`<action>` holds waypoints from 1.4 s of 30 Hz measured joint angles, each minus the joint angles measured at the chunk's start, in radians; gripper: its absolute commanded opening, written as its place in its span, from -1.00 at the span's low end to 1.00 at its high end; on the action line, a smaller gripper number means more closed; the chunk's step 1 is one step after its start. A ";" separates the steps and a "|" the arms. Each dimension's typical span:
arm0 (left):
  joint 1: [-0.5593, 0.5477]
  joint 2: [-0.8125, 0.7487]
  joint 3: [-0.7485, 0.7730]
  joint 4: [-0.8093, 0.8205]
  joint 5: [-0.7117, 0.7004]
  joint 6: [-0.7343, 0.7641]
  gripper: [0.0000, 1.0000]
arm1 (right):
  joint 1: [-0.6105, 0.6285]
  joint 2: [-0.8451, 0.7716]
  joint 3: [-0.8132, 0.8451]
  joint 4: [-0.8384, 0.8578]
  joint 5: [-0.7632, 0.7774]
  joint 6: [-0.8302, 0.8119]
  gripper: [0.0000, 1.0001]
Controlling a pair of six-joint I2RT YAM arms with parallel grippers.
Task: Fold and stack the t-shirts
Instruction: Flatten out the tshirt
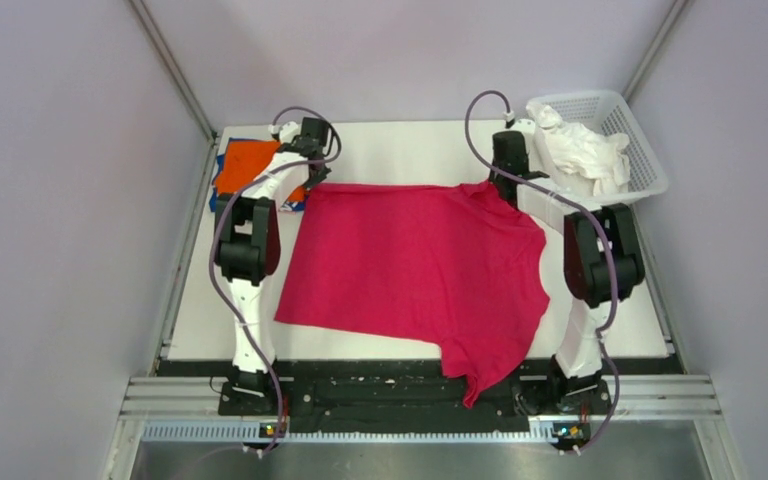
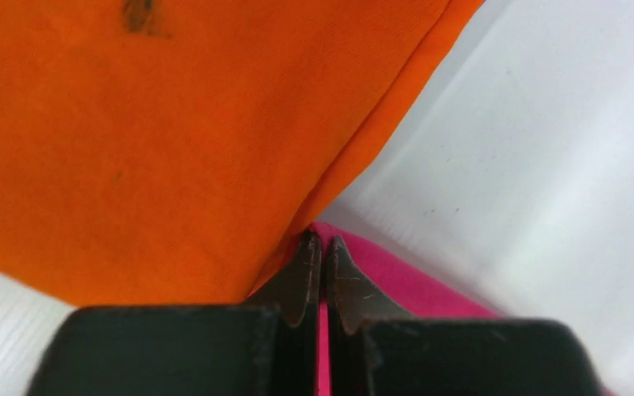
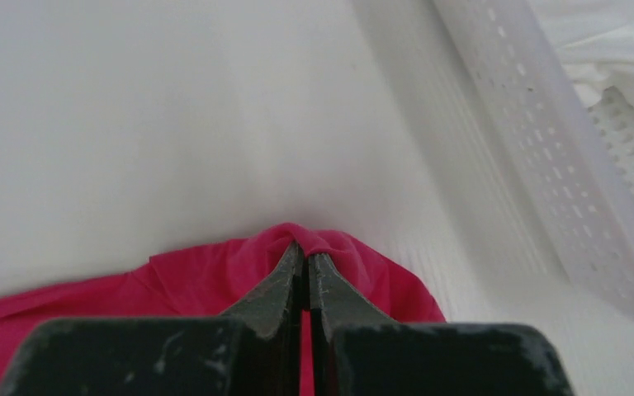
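Note:
A magenta-red t-shirt (image 1: 415, 270) lies spread over the middle of the table, one sleeve hanging over the near edge. My left gripper (image 1: 305, 185) is shut on its far left corner (image 2: 396, 276). My right gripper (image 1: 505, 185) is shut on its far right corner (image 3: 215, 276). An orange t-shirt (image 1: 245, 165) lies folded at the far left and covers the upper left of the left wrist view (image 2: 149, 140). A blue t-shirt (image 1: 218, 198) peeks out from under it.
A white mesh basket (image 1: 640, 135) at the far right holds white cloth (image 1: 585, 150); its wall (image 3: 537, 157) is close to my right gripper. The white table (image 1: 400, 150) shows bare behind the shirt. Grey walls enclose the cell.

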 measured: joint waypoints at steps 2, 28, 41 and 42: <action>0.004 0.027 0.035 0.000 0.008 -0.005 -1.00 | -0.002 0.059 0.023 0.016 -0.013 0.010 -1.00; 0.024 0.160 0.285 0.049 0.208 -0.009 0.97 | -0.108 0.303 0.344 -0.088 -0.163 0.148 0.84; -0.088 -0.133 -0.093 0.145 0.359 0.042 0.97 | -0.036 0.124 0.090 -0.021 -0.378 0.198 0.87; -0.098 -0.146 -0.130 0.156 0.379 0.045 0.98 | -0.032 0.133 0.092 -0.018 -0.386 0.203 0.87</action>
